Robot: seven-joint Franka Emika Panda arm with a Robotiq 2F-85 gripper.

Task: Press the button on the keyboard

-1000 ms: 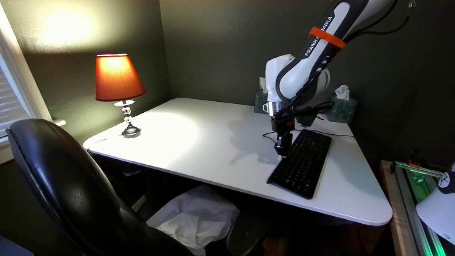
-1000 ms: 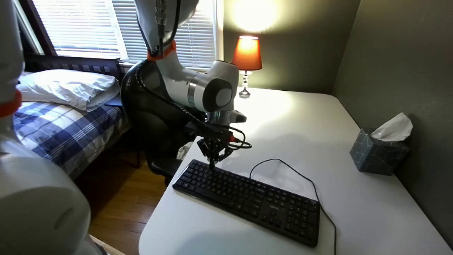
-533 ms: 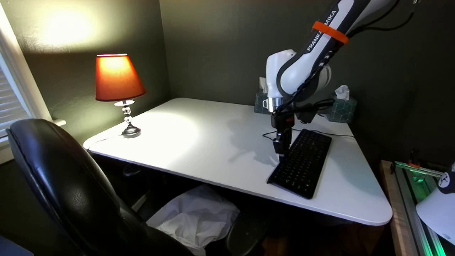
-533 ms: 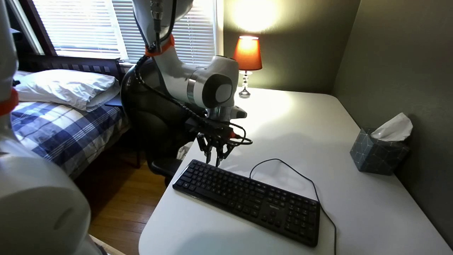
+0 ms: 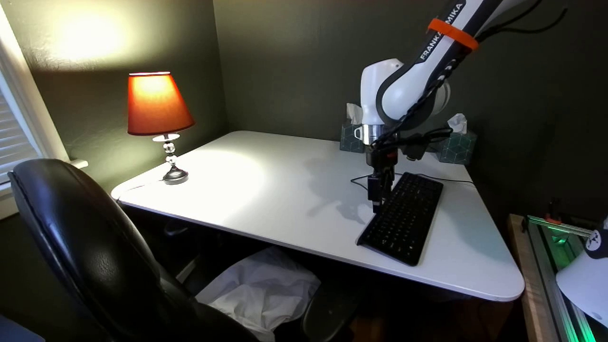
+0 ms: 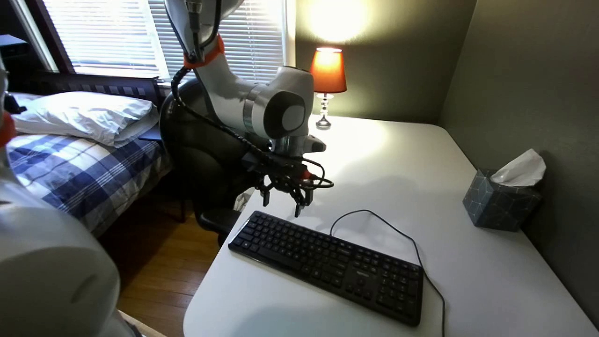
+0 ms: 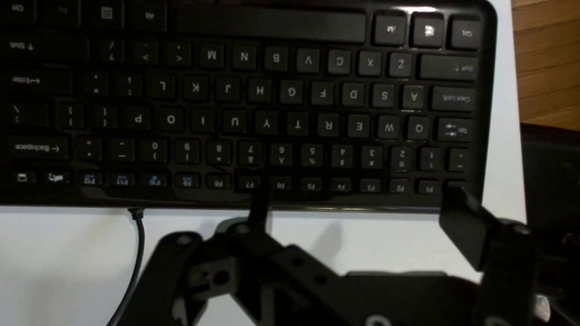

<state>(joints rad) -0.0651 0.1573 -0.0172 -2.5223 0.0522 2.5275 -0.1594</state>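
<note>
The black keyboard [image 6: 323, 269] lies flat on the white desk, its thin cable [image 6: 398, 229] trailing from the back edge. Upside down in the wrist view, the keyboard's letter keys [image 7: 259, 90] and F-key row fill the upper half; which button is meant cannot be told. My gripper [image 6: 281, 207] hangs over the back edge at the keyboard's Esc end, fingers pointing down. Its fingers [image 7: 466, 226] are spread wide with nothing between them. In an exterior view the fingertips appear above the desk, apart from the keys; in another angle the gripper [image 5: 377, 208] overlaps the keyboard's long edge.
A tissue box [image 6: 503, 201] stands by the wall, and another tissue box [image 5: 352, 137] shows behind the arm. At the far end of the desk is a lit red lamp [image 6: 327, 75]. A black office chair [image 5: 90, 251] stands against the desk's front edge.
My gripper went from shut, with its tip at the keyboard's upper key rows, to wide open. It has lifted off the keys. The keyboard has not moved.
</note>
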